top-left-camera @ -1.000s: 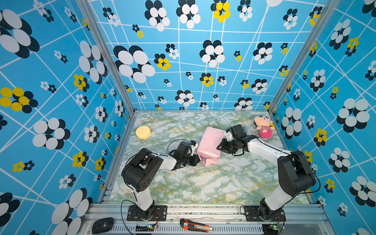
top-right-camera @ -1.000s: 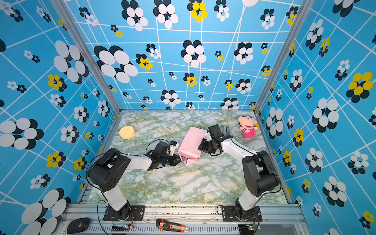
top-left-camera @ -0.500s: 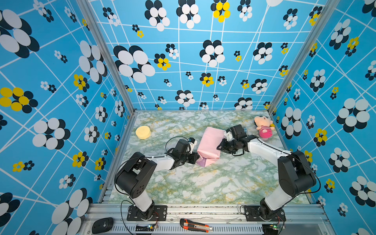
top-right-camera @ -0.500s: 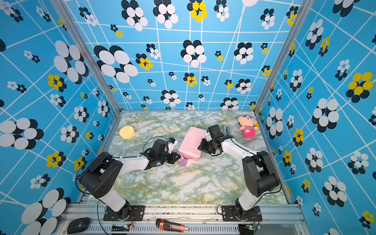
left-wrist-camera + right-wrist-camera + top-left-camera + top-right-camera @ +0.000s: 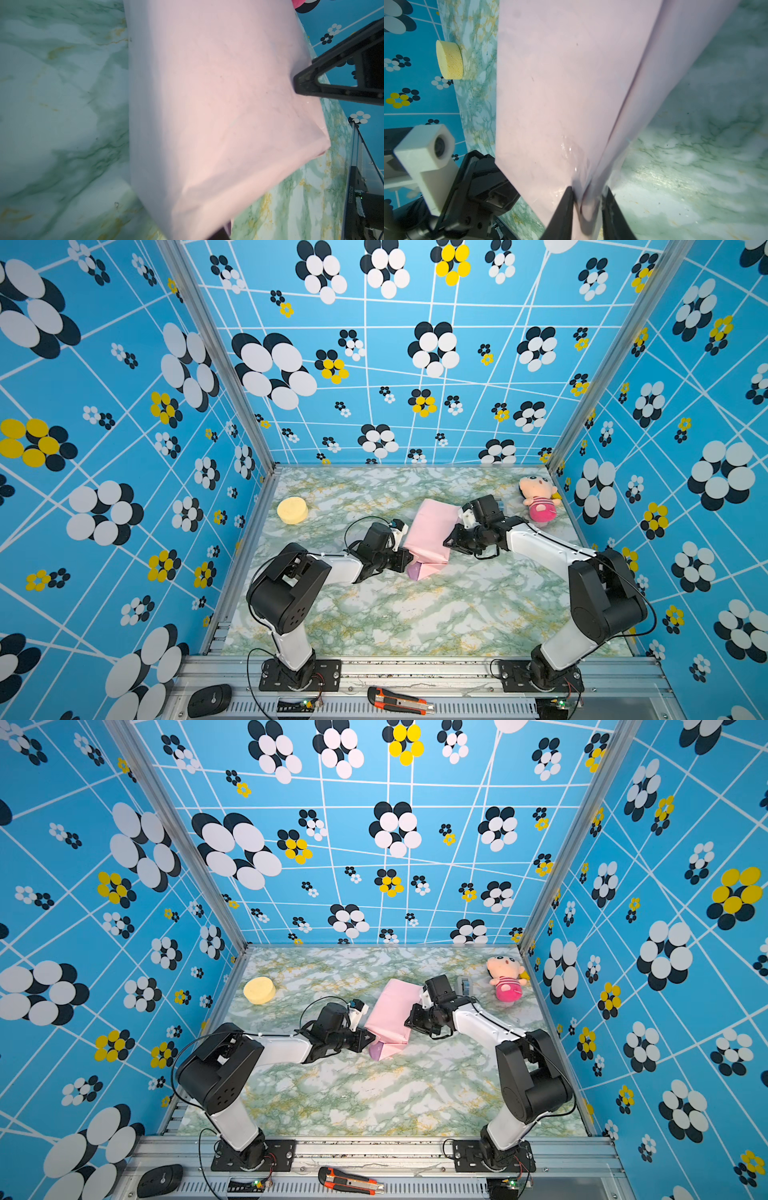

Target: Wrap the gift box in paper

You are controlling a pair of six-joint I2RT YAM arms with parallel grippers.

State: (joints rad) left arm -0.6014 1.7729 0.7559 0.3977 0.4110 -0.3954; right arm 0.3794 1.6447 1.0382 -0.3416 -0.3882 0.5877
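The paper (image 5: 430,531) lies folded over a box shape at mid table, pale pink side out, in both top views (image 5: 390,1013). A lilac flap (image 5: 417,571) sticks out at its near corner. The gift box itself is hidden under the paper. My left gripper (image 5: 406,562) is shut and presses against the package's near left corner. In the left wrist view the paper (image 5: 207,104) covers its fingertips. My right gripper (image 5: 588,204) is shut on the paper's folded edge at the package's right side (image 5: 451,541).
A yellow sponge disc (image 5: 292,510) sits at the back left and a plush doll (image 5: 540,502) at the back right. A grey tape dispenser (image 5: 465,984) stands behind my right wrist. A box cutter (image 5: 399,699) lies on the front rail. Patterned walls close three sides.
My left arm's elbow swung left and back, and its gripper crept slightly right against the package. The right arm and the package have hardly moved.
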